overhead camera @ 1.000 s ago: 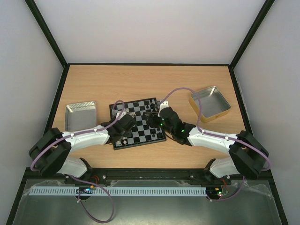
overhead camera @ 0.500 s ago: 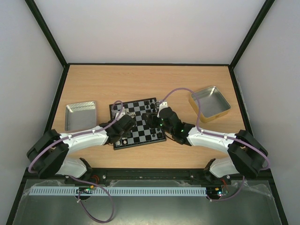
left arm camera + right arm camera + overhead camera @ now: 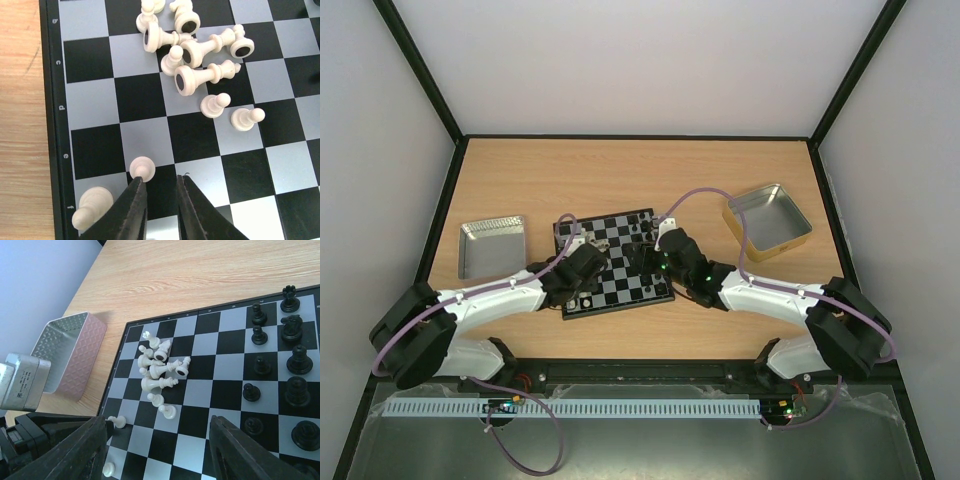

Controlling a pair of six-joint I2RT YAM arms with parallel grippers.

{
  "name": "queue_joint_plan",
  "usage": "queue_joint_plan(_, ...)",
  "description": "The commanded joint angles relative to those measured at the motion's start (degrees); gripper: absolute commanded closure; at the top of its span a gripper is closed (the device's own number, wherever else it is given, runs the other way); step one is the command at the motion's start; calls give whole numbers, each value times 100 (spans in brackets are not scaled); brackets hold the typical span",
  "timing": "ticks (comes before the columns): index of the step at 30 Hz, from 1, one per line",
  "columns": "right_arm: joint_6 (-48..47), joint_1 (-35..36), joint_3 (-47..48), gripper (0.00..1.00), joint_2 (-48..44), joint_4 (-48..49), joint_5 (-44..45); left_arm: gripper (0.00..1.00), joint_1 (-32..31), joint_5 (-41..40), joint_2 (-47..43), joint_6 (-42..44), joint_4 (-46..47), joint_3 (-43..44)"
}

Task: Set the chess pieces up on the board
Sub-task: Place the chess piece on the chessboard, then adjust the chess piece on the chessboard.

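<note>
The board (image 3: 620, 285) lies mid-table, also in the left wrist view (image 3: 90, 107) and the right wrist view (image 3: 227, 360). Several cream-white pieces lie toppled in a heap (image 3: 192, 47), which also shows from the right wrist (image 3: 160, 367). Black pieces (image 3: 295, 362) stand along the board's right side. My left gripper (image 3: 161, 182) (image 3: 582, 268) is low over the board, slightly open and empty. A standing white pawn (image 3: 142, 168) touches the outside of its left fingertip (image 3: 137, 192). Another white piece (image 3: 92, 207) stands by the rim. My right gripper (image 3: 160, 432) (image 3: 650, 258) is wide open and empty above the board.
A silver tin (image 3: 490, 245) sits left of the board, seen ribbed in the right wrist view (image 3: 70, 355). A gold-sided tin (image 3: 767, 222) sits at the right. Both arms reach over the board close together. Black frame rails edge the table.
My left gripper has shifted slightly back and left over the board's near-left squares. My right gripper has edged a little left. No piece was picked up.
</note>
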Motion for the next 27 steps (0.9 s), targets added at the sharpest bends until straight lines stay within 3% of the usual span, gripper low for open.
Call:
queue_joint_plan(1, 60, -15, 161, 44, 83, -109, -41, 76, 81, -20, -93, -32, -166, 50)
queue_joint_plan(4, 83, -11, 230, 44, 186, -170, -144, 68, 230, 87, -112, 68, -160, 142)
queue_joint_plan(10, 156, -13, 232, 45, 322, -101, -316, 63, 588, 338, 45, 343, -126, 296)
queue_joint_plan(17, 132, -9, 230, 45, 352, -106, -343, 77, 727, 600, 412, 516, 27, 345)
queue_joint_plan(27, 139, -14, 228, 46, 399, -90, -386, 83, 745, 717, 618, 586, 119, 350)
